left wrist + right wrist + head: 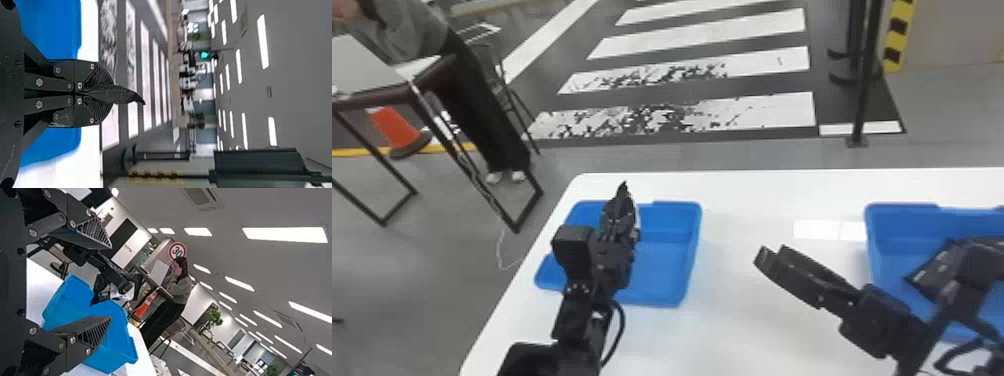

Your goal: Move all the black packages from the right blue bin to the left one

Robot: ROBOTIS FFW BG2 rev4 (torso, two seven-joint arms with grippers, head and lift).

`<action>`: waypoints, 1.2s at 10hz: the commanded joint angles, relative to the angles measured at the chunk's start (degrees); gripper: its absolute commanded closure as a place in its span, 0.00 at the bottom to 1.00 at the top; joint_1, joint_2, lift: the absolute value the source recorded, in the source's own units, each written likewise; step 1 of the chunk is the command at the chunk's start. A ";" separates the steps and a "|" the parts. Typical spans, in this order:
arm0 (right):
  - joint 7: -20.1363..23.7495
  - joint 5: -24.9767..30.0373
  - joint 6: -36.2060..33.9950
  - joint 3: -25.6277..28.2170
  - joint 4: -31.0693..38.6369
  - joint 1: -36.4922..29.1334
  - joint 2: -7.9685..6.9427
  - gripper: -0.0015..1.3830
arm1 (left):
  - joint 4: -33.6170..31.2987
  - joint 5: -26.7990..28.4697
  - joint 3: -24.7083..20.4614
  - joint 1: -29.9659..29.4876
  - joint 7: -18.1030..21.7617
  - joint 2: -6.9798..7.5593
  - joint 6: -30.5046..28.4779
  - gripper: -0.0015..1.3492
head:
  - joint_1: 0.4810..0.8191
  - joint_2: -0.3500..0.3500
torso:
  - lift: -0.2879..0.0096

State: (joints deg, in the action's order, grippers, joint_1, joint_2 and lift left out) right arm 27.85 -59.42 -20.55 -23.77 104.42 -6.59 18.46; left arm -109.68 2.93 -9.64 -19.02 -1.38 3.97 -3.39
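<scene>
My left gripper (620, 212) is over the left blue bin (659, 252), shut on a black package (624, 191) whose pointed end sticks out beyond the fingers. In the left wrist view, the left gripper (105, 94) pinches the dark, crumpled package (123, 95) between both fingers. Between the two bins, my right gripper (772, 254) hangs above the white table, angled toward the left bin. The right wrist view has the right gripper (111, 282) with its fingers spread and nothing between them. Part of the right arm covers some of the right blue bin (897, 245).
The white table (747, 195) carries both bins, with its left edge close beside the left bin. Beyond it stand a black post (862, 90), an orange cone (394, 127) and another table (362, 65).
</scene>
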 commanded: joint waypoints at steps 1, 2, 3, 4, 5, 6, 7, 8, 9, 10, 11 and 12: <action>0.01 2.17 0.02 0.92 0.41 -0.15 0.00 0.08 | 4.99 6.78 -4.19 3.41 -0.90 -0.10 2.12 0.82 | 0.63 1.00 | 0.52; -0.17 6.97 -0.26 3.78 1.96 -0.86 -0.26 0.08 | 4.99 3.92 -4.76 2.71 -0.64 -0.10 3.11 0.46 | 0.63 1.00 | 0.52; -2.01 10.63 -1.39 7.32 4.21 -2.26 -0.70 0.08 | 4.99 0.84 -3.73 1.02 0.24 -0.19 8.17 0.05 | 0.63 1.00 | 0.52; -4.21 14.74 -3.07 11.21 6.74 -3.95 -1.40 0.08 | 4.85 -3.39 -2.13 0.04 2.09 -0.19 11.97 0.04 | 0.63 1.00 | 0.52; -6.32 18.97 -6.17 15.66 8.99 -5.08 -2.28 0.08 | 2.60 -9.79 0.61 -2.21 4.11 -0.01 14.78 0.13 | 0.63 1.00 | 0.52; -9.48 22.05 -9.68 18.86 12.22 -6.34 -2.81 0.08 | -3.45 -14.93 3.81 -5.73 4.64 0.43 14.08 0.13 | 0.63 0.99 | 0.52; -12.91 27.31 -12.78 22.06 16.72 -8.31 -3.34 0.08 | -9.50 -18.47 6.09 -9.38 4.99 0.87 14.36 0.13 | 0.63 0.89 | 0.52; -17.22 29.94 -15.73 24.00 20.66 -10.42 -3.69 0.08 | -14.14 -19.84 7.58 -12.62 5.25 0.96 14.36 0.13 | 0.63 0.83 | 0.52; -20.82 29.94 -18.26 25.14 22.21 -11.97 -4.04 0.08 | -17.09 -21.10 8.95 -15.15 5.87 1.04 13.94 0.13 | 0.63 0.73 | 0.52; -23.63 29.37 -22.90 26.06 23.47 -12.67 -4.39 0.08 | -17.94 -23.04 11.24 -16.70 6.66 1.04 13.65 0.14 | 0.63 0.65 | 0.52; -25.92 29.71 -25.29 26.06 24.03 -13.09 -4.48 0.08 | -17.94 -24.76 13.63 -16.84 7.01 1.22 11.83 0.14 | 0.63 0.59 | 0.52; -26.45 30.05 -23.32 25.94 20.80 -12.25 -5.01 0.08 | -17.94 -24.98 14.21 -16.41 7.71 1.75 10.84 0.14 | 0.63 0.56 | 0.52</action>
State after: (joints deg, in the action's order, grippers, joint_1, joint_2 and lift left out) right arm 1.40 -29.70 -44.75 2.23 126.88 -19.24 13.74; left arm -127.58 -21.71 4.01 -35.60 6.20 5.45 8.14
